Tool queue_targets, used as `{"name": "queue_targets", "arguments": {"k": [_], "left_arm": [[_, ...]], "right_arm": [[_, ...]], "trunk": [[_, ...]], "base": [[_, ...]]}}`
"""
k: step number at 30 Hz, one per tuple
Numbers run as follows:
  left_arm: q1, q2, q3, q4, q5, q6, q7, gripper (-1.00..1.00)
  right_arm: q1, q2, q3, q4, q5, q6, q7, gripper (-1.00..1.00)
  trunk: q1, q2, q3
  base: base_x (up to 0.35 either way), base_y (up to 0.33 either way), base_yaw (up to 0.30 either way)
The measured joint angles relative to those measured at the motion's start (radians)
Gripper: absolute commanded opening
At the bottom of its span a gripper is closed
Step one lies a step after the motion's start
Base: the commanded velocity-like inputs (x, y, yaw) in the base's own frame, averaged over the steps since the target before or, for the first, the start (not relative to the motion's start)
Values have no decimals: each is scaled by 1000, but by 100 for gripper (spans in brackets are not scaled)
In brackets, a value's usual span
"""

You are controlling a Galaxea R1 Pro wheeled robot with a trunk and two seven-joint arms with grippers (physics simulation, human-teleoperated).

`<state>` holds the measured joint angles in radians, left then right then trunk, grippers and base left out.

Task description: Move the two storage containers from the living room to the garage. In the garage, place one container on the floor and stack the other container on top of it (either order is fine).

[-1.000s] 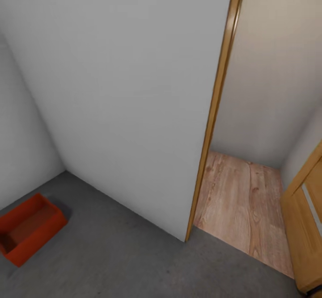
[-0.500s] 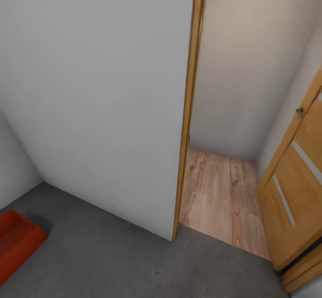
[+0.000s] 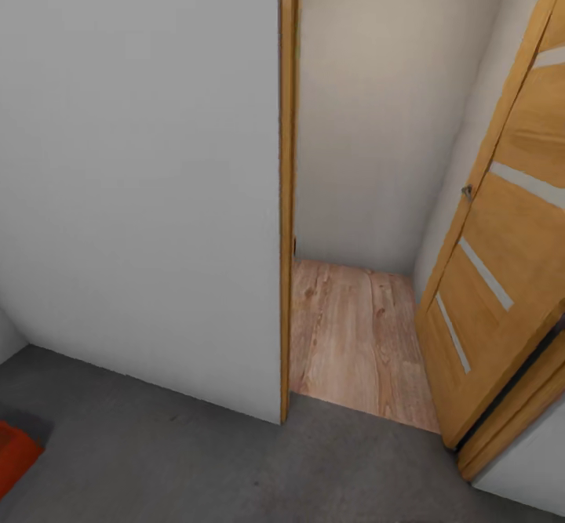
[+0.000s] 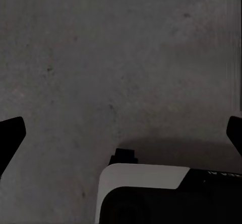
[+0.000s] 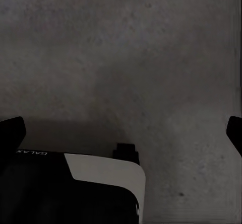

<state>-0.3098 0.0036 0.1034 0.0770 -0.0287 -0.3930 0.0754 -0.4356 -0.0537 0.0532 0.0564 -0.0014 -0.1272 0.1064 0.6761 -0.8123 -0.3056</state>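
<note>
One storage container [image 3: 14, 455] was already down on the garage's dark concrete floor [image 3: 235, 468], showing as a red-orange corner at the near left edge of my head view, so I judged the first drop done and the second bin yet to be fetched from the living room and stacked on it. Both arms hung empty over the concrete: the left gripper [image 4: 121, 133] had its fingertips spread wide with nothing between them, and the right gripper [image 5: 121, 131] stood just as open, carrying nothing. Ahead of me the doorway opened onto light wood plank flooring [image 3: 353, 335] beyond the threshold. A pale grey wall [image 3: 141, 194] ended in a wooden door frame [image 3: 287, 194] on the left of the gap, and the orange-brown door [image 3: 510, 272] with frosted stripes stood swung open on the right. That narrow gap was what I would have to clear with the base, minding frame and door alike
</note>
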Motion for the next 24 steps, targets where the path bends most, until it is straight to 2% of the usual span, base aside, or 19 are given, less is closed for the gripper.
{"name": "queue_targets", "arguments": {"k": [5,16,24], "left_arm": [[0,-1,0,0,0,0,-1,100],[0,0,0,0,0,0,-1,100],[0,3,4,0,0,0,0,100]], "right_arm": [[0,0,0,0,0,0,0,100],[-1,0,0,0,-1,0,0,100],[-1,0,0,0,-1,0,0,100]], "trunk": [[-19,35,18],[-19,35,22],[-50,91,51]], "base": [[0,0,-274],[0,0,-274],[0,0,-274]]}}
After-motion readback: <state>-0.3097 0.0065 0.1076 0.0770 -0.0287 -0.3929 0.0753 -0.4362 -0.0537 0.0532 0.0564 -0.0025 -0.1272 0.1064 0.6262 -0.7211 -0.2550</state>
